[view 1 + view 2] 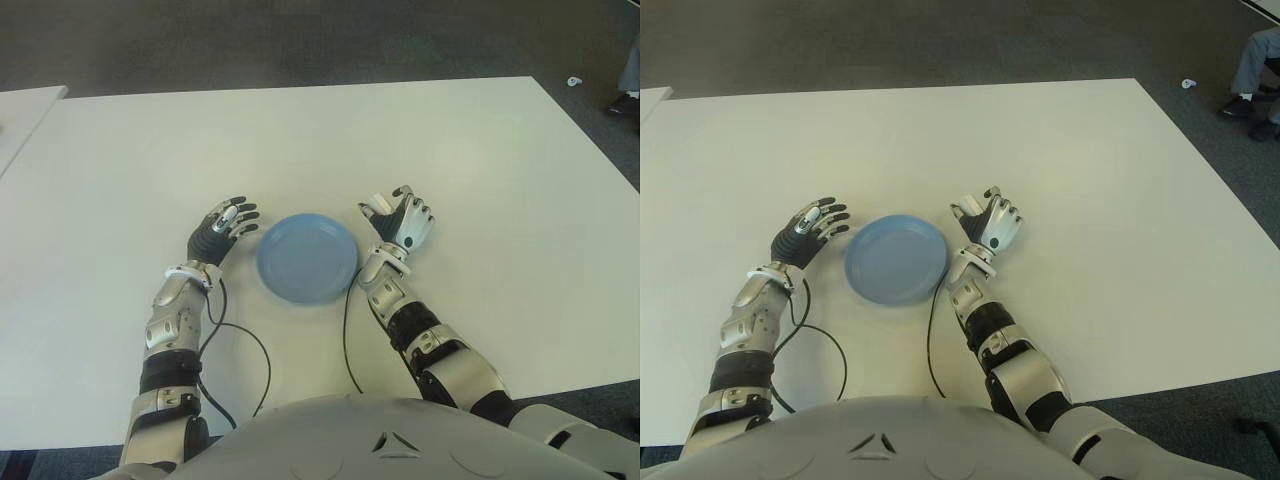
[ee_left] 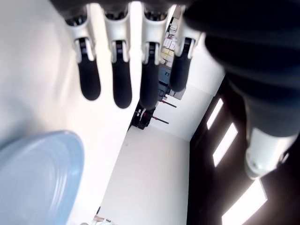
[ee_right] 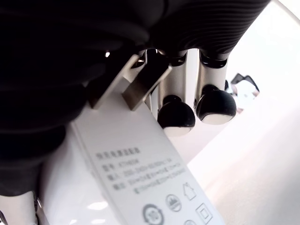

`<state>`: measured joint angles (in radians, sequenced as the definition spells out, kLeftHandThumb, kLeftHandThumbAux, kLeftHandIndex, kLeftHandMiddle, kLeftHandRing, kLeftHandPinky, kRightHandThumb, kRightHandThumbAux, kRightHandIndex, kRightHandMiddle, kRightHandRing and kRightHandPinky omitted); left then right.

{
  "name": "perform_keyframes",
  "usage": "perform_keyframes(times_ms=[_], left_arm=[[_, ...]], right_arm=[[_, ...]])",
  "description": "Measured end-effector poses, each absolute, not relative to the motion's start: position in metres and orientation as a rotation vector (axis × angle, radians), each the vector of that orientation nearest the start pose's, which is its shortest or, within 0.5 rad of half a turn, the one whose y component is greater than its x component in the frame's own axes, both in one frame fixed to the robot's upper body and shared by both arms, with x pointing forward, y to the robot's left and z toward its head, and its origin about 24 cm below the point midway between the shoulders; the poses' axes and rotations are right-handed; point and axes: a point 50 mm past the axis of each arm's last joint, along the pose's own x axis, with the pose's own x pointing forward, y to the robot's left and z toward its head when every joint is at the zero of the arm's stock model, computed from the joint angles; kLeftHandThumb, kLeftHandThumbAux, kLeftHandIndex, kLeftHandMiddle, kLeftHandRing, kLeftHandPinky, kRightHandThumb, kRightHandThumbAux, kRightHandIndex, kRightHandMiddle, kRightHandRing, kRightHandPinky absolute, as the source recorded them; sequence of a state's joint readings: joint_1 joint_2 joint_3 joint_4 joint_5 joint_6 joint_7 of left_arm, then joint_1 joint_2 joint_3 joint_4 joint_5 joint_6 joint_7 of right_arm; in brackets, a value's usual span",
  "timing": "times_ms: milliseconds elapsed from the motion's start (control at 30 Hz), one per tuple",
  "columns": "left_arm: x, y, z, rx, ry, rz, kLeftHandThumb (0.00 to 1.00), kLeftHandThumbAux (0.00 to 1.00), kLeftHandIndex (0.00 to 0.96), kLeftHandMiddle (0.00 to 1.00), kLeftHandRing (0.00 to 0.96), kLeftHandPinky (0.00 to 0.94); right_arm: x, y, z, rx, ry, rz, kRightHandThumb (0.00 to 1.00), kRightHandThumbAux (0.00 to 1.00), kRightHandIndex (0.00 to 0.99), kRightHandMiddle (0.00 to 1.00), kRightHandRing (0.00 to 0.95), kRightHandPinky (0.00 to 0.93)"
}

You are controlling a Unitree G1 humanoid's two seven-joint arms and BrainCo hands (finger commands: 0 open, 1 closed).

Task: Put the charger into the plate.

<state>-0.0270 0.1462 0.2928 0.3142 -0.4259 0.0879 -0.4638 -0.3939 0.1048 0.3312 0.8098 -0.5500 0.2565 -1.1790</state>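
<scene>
Charger: I see it gripped in my right robot hand, white body against the palm, its two metal prongs pointing toward the curled fingers.
Right robot hand: closed around the charger, held just to the right of the plate, palm turned inward.
Plate: blue, nothing in it, sitting between my two hands on the table.
Left robot hand: just left of the plate, fingers stretched out and relaxed, holding nothing.
Cables: dark cords loop over the table near my forearms, on my side of the plate.
Far right: a person's leg and shoe on the floor past the table corner.
</scene>
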Motion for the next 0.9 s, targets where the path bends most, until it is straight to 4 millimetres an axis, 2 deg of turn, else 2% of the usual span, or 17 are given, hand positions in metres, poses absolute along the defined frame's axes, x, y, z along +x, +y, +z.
perform_keyframes(times_ms=[900], left_arm=[[0.24,0.2265,-0.0101,-0.431,0.182,-0.113,0.226,0.622,0.287,0.338,0.339,0.371]], right_arm=[[0.2778,-0.0808,-0.0079,-0.834,-0.032,-0.612,0.749,0.709,0.439,0.893,0.875,0.869]])
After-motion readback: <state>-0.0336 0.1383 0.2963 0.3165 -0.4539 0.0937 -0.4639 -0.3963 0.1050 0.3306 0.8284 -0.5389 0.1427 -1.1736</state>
